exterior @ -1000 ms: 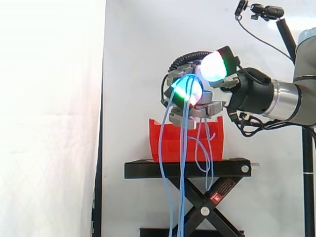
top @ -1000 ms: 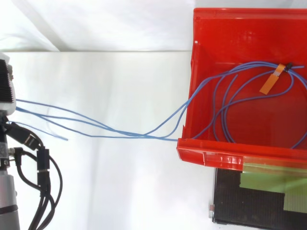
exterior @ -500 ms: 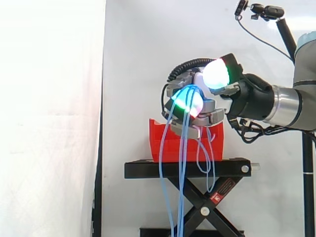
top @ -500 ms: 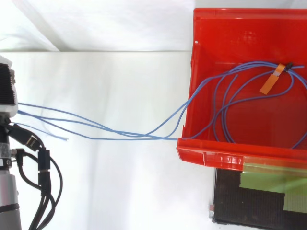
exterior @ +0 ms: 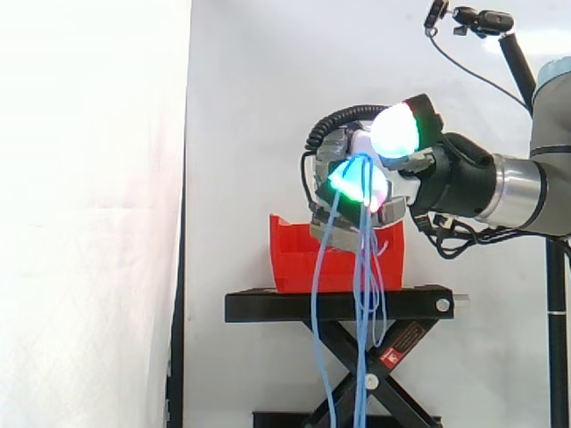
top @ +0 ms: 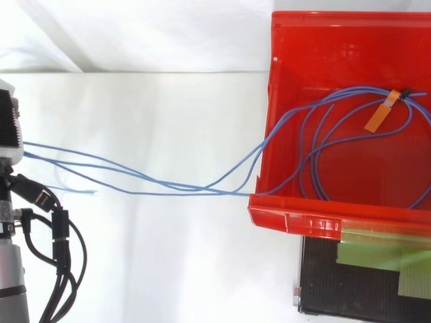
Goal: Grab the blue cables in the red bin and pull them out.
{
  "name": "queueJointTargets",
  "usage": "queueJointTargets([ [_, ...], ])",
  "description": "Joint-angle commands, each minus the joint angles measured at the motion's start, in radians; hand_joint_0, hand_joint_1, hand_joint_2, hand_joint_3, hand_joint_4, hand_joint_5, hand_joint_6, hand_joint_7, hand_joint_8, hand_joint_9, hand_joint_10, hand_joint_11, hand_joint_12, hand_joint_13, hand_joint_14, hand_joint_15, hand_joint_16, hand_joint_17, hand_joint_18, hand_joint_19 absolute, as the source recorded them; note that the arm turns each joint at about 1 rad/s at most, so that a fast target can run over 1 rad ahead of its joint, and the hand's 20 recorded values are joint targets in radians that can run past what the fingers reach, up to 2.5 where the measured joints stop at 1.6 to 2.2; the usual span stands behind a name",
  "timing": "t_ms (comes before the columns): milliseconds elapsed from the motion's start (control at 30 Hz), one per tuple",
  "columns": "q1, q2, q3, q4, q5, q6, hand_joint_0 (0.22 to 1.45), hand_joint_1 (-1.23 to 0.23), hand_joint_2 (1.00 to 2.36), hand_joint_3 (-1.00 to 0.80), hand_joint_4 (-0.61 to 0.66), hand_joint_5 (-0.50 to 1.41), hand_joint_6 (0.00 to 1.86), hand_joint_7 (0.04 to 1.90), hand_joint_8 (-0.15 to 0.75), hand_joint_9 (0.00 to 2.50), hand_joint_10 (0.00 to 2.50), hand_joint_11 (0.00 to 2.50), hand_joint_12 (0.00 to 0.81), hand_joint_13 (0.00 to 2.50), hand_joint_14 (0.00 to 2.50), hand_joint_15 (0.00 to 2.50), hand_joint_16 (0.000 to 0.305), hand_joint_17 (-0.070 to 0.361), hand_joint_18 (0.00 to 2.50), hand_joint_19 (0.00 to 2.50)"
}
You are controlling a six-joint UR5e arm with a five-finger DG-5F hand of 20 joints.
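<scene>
Hand: held well off to one side of the red bin, on an arm reaching in level from the right. Fingers curled, apparently clasping the blue cables; the glow hides the exact contact. Cables: strands hang from the grip past the black stand; other loops lie coiled inside the bin.

hand aloft, fingers curled
</scene>
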State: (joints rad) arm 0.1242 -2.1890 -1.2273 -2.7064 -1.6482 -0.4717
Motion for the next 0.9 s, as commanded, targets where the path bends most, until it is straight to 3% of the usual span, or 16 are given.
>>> queueJointTargets([
  [0, 0.000, 0.000, 0.000, -0.001, -0.002, 0.000, 0.48, -0.86, 1.00, -1.00, 0.41, 1.31, 0.02, 0.56, 0.176, 1.58, 0.04, 1.58, 0.521, 1.82, 0.09, 1.59, 0.069, 0.155, 1.29, 0.99],
  [467, 0.000, 0.000, 0.000, -0.001, -0.004, 0.000, 0.49, -0.87, 1.00, -1.00, 0.39, 1.39, 0.02, 0.57, 0.157, 1.66, 0.04, 1.51, 0.498, 1.89, 0.03, 1.64, 0.068, 0.153, 1.34, 0.98],
  [533, 0.000, 0.000, -0.001, -0.001, -0.004, 0.000, 0.52, -0.89, 1.00, -1.00, 0.38, 1.39, 0.02, 0.58, 0.141, 1.66, 0.04, 1.51, 0.482, 1.88, 0.02, 1.64, 0.065, 0.147, 1.32, 0.98],
  [700, 0.000, 0.000, 0.000, -0.001, -0.004, 0.000, 0.74, -0.95, 1.00, -1.00, 0.28, 1.35, 0.02, 0.63, 0.087, 1.64, 0.04, 1.59, 0.373, 1.81, 0.00, 1.74, 0.049, 0.111, 1.19, 1.08],
  [867, 0.000, 0.000, 0.000, -0.001, -0.004, 0.002, 0.84, -0.98, 1.00, -1.00, 0.29, 1.26, 0.02, 0.62, 0.072, 1.60, 0.04, 1.65, 0.369, 1.78, 0.00, 1.77, 0.045, 0.102, 1.14, 1.10],
])
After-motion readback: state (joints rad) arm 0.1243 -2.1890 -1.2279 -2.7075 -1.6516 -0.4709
